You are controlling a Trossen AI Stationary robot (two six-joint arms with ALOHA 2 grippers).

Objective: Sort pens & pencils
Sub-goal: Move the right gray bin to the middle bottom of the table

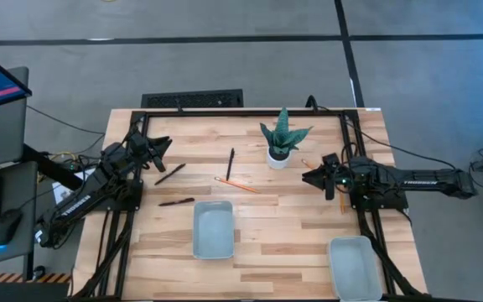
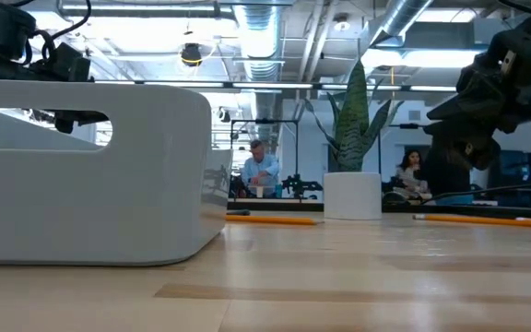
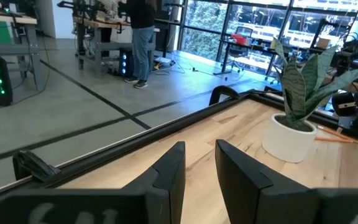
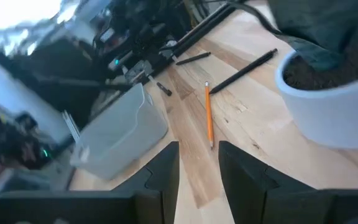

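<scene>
1. The potted plant (image 1: 281, 143) stands toward the back of the desk (image 1: 267, 243), and everything else is easiest placed from it.
2. The pens: one (image 1: 231, 163) lies just to the plant's left, running front to back; two more (image 1: 169, 174) (image 1: 176, 201) lie farther left, close to the left arm.
3. The pencils: one (image 1: 237, 184) lies to the plant's front-left, slanting across the desk; two more lie to its right, partly under the right arm.
4. The left pincer (image 3: 199, 163) hovers well to the plant's left, fingers slightly parted and empty; the right pincer (image 4: 197, 162) hangs just to the plant's right, also parted and holding nothing.
5. Two grey trays wait in front of the plant, one (image 1: 213, 228) at mid-desk and one (image 1: 355, 267) at the front right corner (both look empty).
6. My guess is the slanted pencil is next: it lies ahead of the right pincer, nearly along its line of reach, and that arm looks nearer.
</scene>
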